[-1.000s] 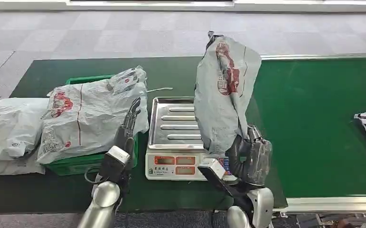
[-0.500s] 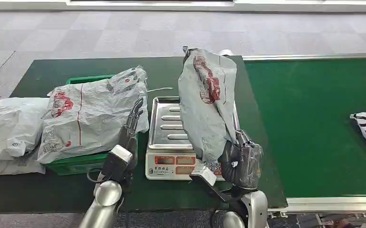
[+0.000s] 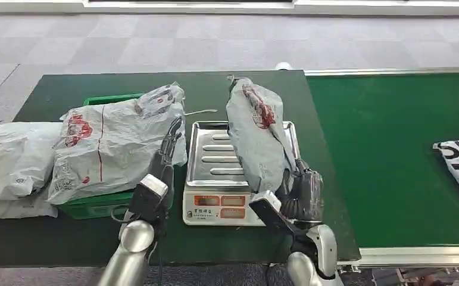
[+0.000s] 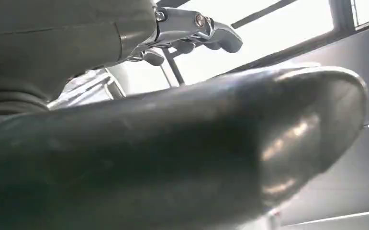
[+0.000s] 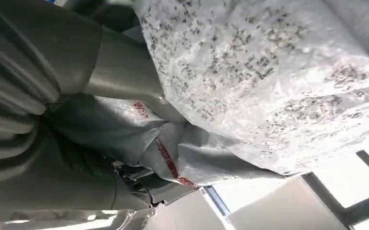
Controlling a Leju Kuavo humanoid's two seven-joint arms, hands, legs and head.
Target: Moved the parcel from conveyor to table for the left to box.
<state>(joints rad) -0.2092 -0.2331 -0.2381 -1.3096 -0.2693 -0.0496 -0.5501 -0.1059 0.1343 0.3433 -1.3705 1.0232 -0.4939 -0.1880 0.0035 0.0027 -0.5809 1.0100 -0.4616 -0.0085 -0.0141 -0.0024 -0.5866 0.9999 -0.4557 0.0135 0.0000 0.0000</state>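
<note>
**Parcel poised over the scale tray**

The right hand (image 3: 301,193) has its fingers clamped on the lower end of the grey parcel (image 3: 256,134), which lies slanted across the right side of the steel tray of the weighing scale (image 3: 218,173); whether it rests on the tray or hangs just above I cannot tell. The risk I see is the slack bag: let go now, it could slide off the tray's right edge toward the conveyor belt (image 3: 393,149), or flop half on, half off. The pinch on thin plastic could also slip.

The parcel is a crumpled grey poly mailer with a red print near its top, soft and limp, its far end drooping.

The left hand (image 3: 166,152) stands raised just beside the green box (image 3: 105,205), fingers straight and close together, holding nothing. A similar bag (image 3: 111,143) already lies over that box.
</note>
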